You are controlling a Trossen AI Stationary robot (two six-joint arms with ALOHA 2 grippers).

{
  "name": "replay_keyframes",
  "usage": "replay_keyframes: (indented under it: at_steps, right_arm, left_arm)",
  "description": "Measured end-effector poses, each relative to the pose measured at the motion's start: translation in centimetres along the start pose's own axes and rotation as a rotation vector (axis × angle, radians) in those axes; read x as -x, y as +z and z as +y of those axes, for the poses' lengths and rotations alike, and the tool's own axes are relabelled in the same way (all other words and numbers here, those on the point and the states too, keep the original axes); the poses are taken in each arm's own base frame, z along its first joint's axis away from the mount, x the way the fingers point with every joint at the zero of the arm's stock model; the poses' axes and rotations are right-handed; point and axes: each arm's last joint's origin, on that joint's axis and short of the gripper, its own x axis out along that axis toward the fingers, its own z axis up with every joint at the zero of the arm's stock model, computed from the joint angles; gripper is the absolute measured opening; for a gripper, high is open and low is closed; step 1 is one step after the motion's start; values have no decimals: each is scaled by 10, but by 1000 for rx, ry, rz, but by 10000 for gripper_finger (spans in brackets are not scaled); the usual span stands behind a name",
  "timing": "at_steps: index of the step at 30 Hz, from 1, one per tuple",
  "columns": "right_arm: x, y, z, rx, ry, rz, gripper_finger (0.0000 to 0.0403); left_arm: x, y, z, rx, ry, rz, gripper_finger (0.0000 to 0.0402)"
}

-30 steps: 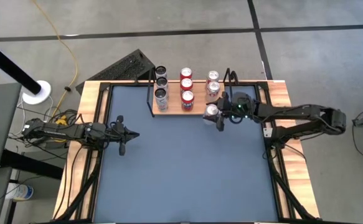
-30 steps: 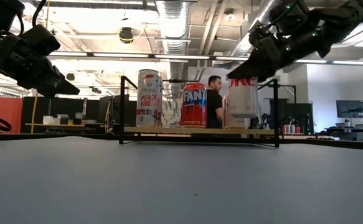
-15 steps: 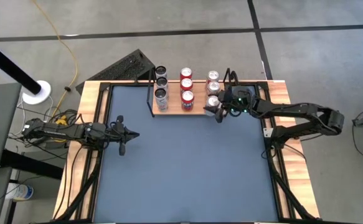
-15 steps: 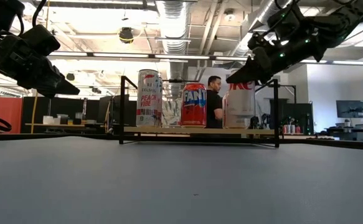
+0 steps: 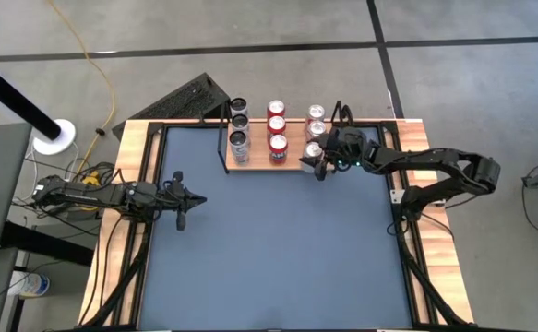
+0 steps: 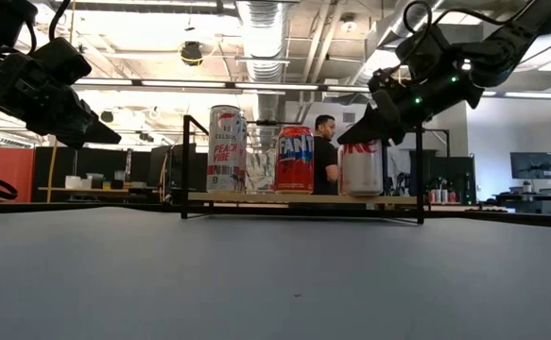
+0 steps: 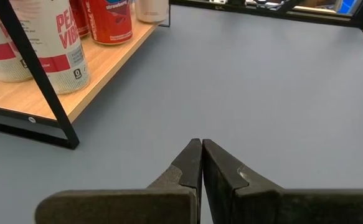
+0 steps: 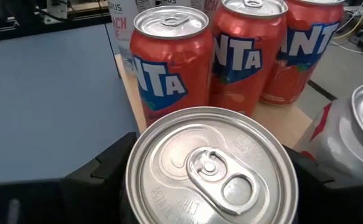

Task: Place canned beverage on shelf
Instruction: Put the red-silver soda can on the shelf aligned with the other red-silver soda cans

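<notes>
Lowered onto the shelf (image 5: 259, 164), right hand (image 5: 318, 162) (fingers spread) grips silver can (image 5: 313, 151).

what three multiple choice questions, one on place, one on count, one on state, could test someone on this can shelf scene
1. Where is the can held by the right gripper?
A. at the shelf's right end
B. mid-table
C. beside the left arm

2. How many red cans stand in the middle row of the shelf?
A. one
B. three
C. five

3. How is the left gripper?
A. open wide
B. holding a can
C. shut and empty

Answers:
1 A: the low view shows the can at the board's right end, in line with the others.
2 B: the high view shows three red tops in a line.
3 C: the left wrist view shows its fingers pressed together with nothing between.
</notes>
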Motion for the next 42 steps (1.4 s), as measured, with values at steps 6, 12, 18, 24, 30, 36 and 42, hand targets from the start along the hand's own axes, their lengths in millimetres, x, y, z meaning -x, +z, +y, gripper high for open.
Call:
replay_keyframes:
  at_steps: [6, 12, 18, 24, 30, 36, 42]
  right_arm:
    - [0, 1, -1, 11, -23, -17, 283]
    - [0, 3, -1, 16, -43, -31, 287]
    - [0, 1, -1, 17, -45, -12, 298]
    - [-1, 0, -3, 31, -48, -5, 306]
    - [-1, 0, -3, 35, -57, -5, 307]
    - [-1, 0, -3, 36, -78, -3, 308]
    - [-1, 0, -3, 37, -78, -1, 308]
  left_arm:
    - [0, 0, 0, 0, 0, 0, 0]
    - [0, 0, 0, 0, 0, 0, 0]
    - [0, 0, 0, 0, 0, 0, 0]
    - [0, 0, 0, 0, 0, 0, 0]
    - [0, 0, 0, 0, 0, 0, 0]
    - [0, 0, 0, 0, 0, 0, 0]
    - [0, 0, 0, 0, 0, 0, 0]
